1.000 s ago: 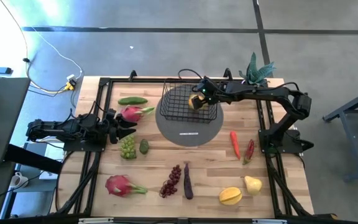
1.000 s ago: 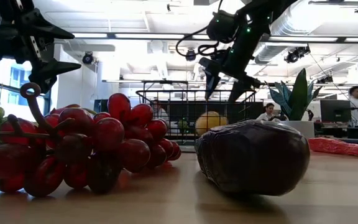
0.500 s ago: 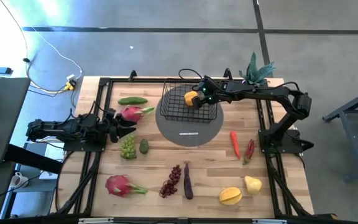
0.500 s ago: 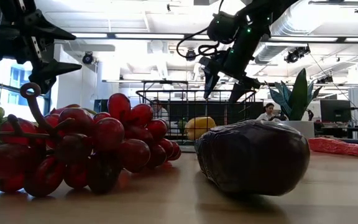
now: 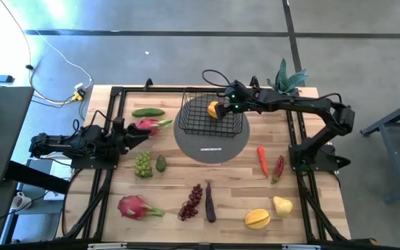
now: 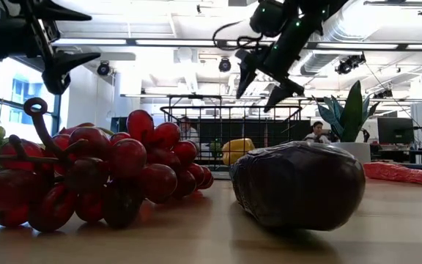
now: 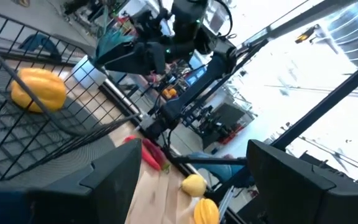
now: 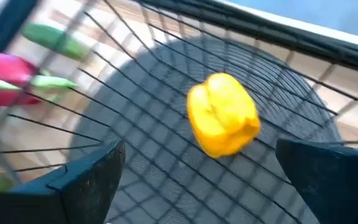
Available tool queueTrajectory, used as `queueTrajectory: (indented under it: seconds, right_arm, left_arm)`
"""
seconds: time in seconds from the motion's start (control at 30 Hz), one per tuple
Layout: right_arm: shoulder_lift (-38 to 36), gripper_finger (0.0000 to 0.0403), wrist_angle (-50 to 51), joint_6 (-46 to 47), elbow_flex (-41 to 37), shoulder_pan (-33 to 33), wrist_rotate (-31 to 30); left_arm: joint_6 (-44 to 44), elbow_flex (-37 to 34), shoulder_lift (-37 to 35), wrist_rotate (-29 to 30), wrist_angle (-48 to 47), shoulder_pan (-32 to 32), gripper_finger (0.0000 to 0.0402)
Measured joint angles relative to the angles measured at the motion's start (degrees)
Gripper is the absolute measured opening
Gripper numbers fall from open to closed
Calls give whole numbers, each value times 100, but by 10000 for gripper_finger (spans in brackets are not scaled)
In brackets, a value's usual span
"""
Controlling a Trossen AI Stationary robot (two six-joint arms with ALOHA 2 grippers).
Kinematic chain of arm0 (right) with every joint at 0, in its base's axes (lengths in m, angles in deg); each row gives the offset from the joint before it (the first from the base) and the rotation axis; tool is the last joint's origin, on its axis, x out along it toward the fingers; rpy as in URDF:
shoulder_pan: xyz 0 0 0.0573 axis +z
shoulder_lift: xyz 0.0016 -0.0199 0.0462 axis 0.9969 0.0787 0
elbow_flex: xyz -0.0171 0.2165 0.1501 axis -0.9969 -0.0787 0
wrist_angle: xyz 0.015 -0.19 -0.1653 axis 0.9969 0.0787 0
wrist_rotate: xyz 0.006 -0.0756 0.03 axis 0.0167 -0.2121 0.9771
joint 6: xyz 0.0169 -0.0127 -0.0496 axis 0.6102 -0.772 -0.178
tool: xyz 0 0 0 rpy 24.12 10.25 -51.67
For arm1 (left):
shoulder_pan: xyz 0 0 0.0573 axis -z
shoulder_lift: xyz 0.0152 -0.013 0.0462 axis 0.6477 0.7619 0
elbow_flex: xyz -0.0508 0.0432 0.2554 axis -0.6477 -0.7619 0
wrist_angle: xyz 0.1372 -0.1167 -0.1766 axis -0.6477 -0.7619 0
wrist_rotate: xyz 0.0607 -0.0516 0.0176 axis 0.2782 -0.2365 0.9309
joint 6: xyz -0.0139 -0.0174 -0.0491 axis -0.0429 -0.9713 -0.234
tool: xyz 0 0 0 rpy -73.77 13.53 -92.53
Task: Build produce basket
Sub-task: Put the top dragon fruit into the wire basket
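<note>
The black wire basket [image 5: 210, 115] stands on a round grey disc [image 5: 212, 144] at the table's far middle. A yellow fruit [image 5: 214, 109] lies on the basket floor; it also shows in the right wrist view [image 8: 222, 121] and the low view [image 6: 237, 150]. My right gripper [image 6: 262, 79] hangs open and empty above the basket's right part [image 5: 226, 105]. My left gripper [image 5: 137, 136] is open and empty, raised above the table [image 6: 75, 37], just left of a pink dragon fruit [image 5: 146, 126]. The other produce lies loose on the table.
A cucumber [image 5: 148, 112], green grapes [image 5: 142, 164], a second dragon fruit [image 5: 132, 207], red grapes [image 5: 192, 201], an eggplant [image 5: 210, 201], two red chilies [image 5: 262, 160], a yellow star fruit [image 5: 257, 219] and a pear [image 5: 282, 205] lie around. A potted plant [image 5: 287, 78] stands far right.
My right gripper has risen above the basket and drawn back a little toward the table's right edge, staying open. The yellow fruit has rolled a short way toward the basket's far left and lies still. My left gripper has risen and pulled back slightly.
</note>
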Motion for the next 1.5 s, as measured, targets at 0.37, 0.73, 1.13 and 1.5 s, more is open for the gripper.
queueTrajectory:
  seconds: [0.37, 0.73, 1.13, 1.5]
  right_arm:
    - [-328, 399, -368, -24, 7, 439, -14]
    - [-326, 399, -403, 0, 7, 825, -12]
    - [-326, 399, -645, 41, 7, 1177, -6]
    - [-543, 399, -539, -816, 9, 1084, 205]
  left_arm:
    - [742, 652, 99, 80, -266, 0, 282]
    - [1641, 1954, 1047, 621, -2225, 1, 282]
    - [2313, 3223, 2716, 921, -3396, -1, 282]
    - [3625, 4151, 4084, 1137, -3881, -348, 282]
